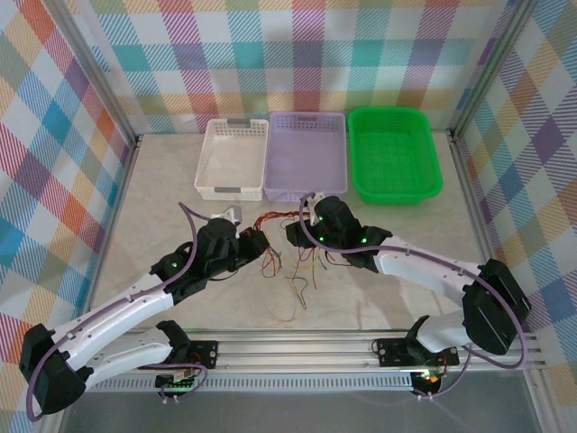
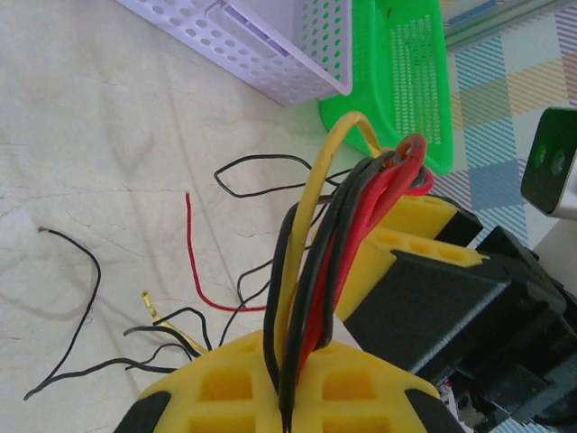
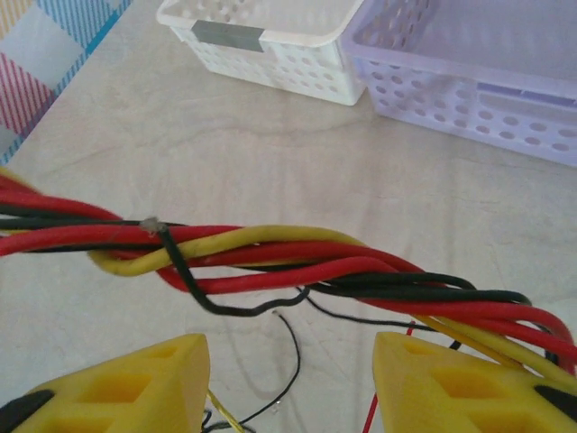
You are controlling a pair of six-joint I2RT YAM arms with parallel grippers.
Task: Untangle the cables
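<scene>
Left jaws are clamped tight on the cables [image 1: 290,262]; right jaws stand apart, nothing pinched. From above, the cables sit mid-desk [image 1: 162,207] between the two arms, loose ends trailing toward the near edge. A white basket [image 1: 233,161], lilac basket [image 1: 305,155] and green basket [image 1: 394,153] line the far edge. Left wrist now: red, black and yellow cables [image 2: 315,271] rise as one bundle from the slit between the yellow fingers [image 2: 225,388], with single strands lying on the desk. Right wrist: the twisted cables [image 3: 297,257] run across the gap between the separated fingers [image 3: 135,379].
</scene>
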